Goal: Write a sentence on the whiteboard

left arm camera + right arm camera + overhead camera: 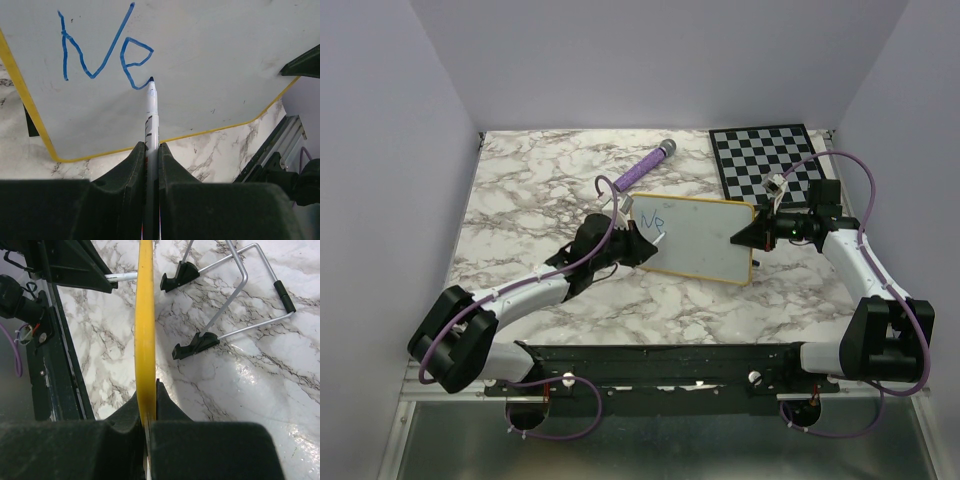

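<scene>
The whiteboard [705, 238] with its yellow frame stands tilted at mid table. Blue lettering "Ne" [100, 50] sits at its top left corner, small in the top view [654, 213]. My left gripper [642, 240] is shut on a white marker [151, 115]. The marker's blue tip [151, 80] touches the board [210, 60] at the lower end of the "e". My right gripper [745, 235] is shut on the board's right edge. In the right wrist view the yellow frame [145, 330] runs edge-on between the fingers of that gripper [149, 390].
A purple cylindrical object [642, 170] lies behind the board. A black-and-white checkered board [772, 160] sits at the back right. The whiteboard's wire stand with black feet [240, 285] rests on the marble behind it. A black rail [670, 365] runs along the near edge.
</scene>
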